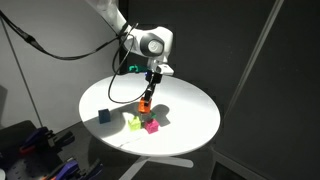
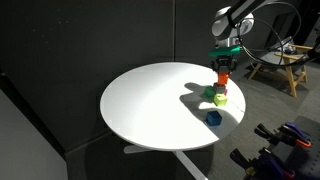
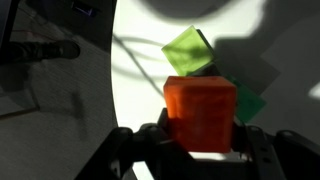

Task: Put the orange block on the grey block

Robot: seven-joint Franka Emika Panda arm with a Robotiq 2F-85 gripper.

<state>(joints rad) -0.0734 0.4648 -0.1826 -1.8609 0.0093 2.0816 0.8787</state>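
My gripper (image 1: 148, 96) is shut on the orange block (image 1: 145, 104) and holds it well above the white round table (image 1: 190, 105). In the wrist view the orange block (image 3: 200, 110) fills the space between the jaws (image 3: 200, 138). A yellow-green cube (image 3: 188, 50) lies just beyond it. In an exterior view the orange block (image 2: 222, 78) hangs over the cluster of cubes near the table's edge. I can make out the grey block in an exterior view, just under the orange block on top of the cubes.
A yellow-green cube (image 1: 135, 122) and a pink cube (image 1: 152, 126) sit together below the gripper. A blue cube (image 1: 104, 116) stands apart near the table's edge, also seen in an exterior view (image 2: 213, 117). Cables and gear lie on the floor around the table.
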